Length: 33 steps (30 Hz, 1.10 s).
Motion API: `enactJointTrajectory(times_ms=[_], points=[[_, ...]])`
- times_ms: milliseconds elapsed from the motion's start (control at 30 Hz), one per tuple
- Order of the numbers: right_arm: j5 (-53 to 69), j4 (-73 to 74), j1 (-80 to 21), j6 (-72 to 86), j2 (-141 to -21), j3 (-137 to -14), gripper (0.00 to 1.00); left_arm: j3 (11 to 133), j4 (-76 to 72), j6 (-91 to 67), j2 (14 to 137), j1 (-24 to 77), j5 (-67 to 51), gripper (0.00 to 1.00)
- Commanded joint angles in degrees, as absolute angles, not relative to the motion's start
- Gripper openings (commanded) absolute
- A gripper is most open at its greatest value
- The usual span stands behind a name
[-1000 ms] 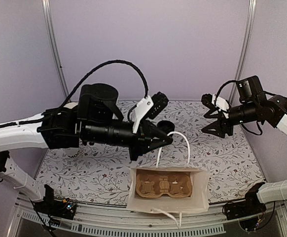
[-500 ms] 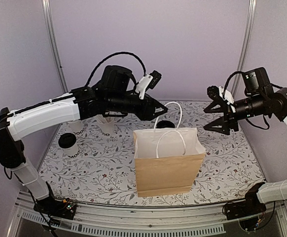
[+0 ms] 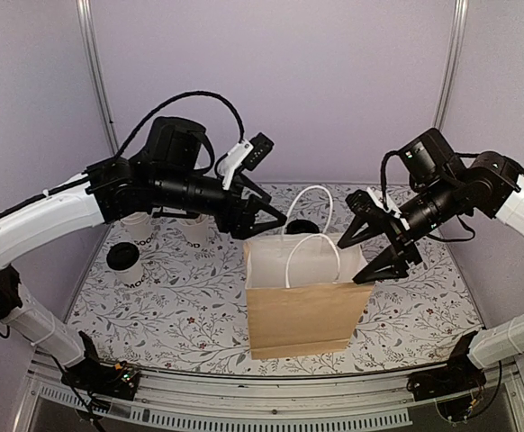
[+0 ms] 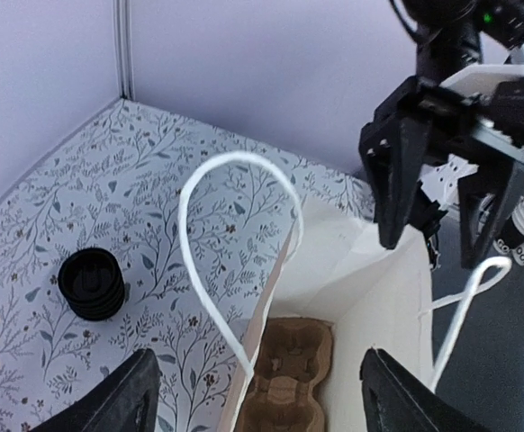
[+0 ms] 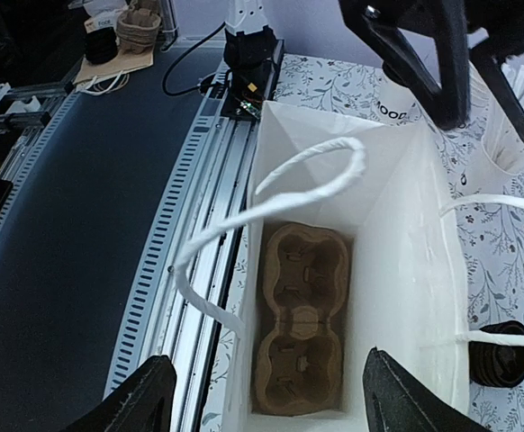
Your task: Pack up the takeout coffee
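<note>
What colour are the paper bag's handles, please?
White handles, clearest in the left wrist view.

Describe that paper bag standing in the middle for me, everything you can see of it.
The brown paper bag stands upright with its mouth open, near the front edge of the flower-patterned table. Its outside looks like plain brown kraft paper and its inside is white. Two white cord handles loop up from the rim. A brown moulded-cardboard cup carrier lies flat on the bag's bottom, its wells empty.
</note>
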State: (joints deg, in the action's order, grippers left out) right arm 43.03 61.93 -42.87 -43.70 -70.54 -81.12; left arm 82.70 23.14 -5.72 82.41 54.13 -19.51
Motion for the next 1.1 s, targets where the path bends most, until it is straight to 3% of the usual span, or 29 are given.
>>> enactJointTrajectory(times_ms=[0,167,300,333,400,433,467,533,567,600,867,1067], points=[[39.17,64.66,-48.95,-44.41,-73.32,-82.09,0.75,86.03,34.17,-1.73,88.17,54.78,-17.35,0.78],[35.50,63.62,-52.42,-44.10,-74.11,-80.63,0.77,90.26,40.31,-0.09,92.63,56.41,-14.11,0.73],[31.09,61.00,-53.23,-42.67,-74.80,-79.57,0.66,91.71,40.52,1.15,95.09,56.36,-15.90,0.60],[30.41,60.62,-53.26,-42.15,-75.13,-79.62,0.57,92.08,40.52,1.34,95.48,56.42,-16.70,0.57],[30.15,60.72,-53.27,-41.93,-75.91,-80.45,0.30,92.80,40.52,1.62,96.18,56.49,-17.91,0.46],[30.07,60.69,-53.26,-41.76,-76.33,-81.09,0.10,93.15,40.52,1.69,96.27,56.46,-18.57,0.39],[29.98,60.65,-53.26,-41.60,-76.51,-81.88,0.02,93.43,40.52,1.89,96.34,56.46,-19.27,0.30],[29.48,60.58,-53.26,-41.55,-76.55,-82.81,0.00,94.04,40.56,2.29,96.48,56.50,-20.46,0.16],[29.01,60.63,-53.28,-41.69,-76.60,-83.30,0.00,94.49,40.79,2.51,96.69,56.51,-20.67,0.02],[28.35,60.71,-53.26,-41.87,-76.70,-84.06,0.00,95.01,40.97,2.75,96.77,56.51,-20.76,0.00],[18.38,55.88,-53.26,-44.27,-74.21,-91.84,0.00,103.88,41.81,3.62,97.35,55.94,-17.61,0.00],[14.64,55.66,-52.74,-46.91,-75.10,-99.61,0.00,118.62,46.69,6.48,102.04,54.54,-15.21,0.00]])
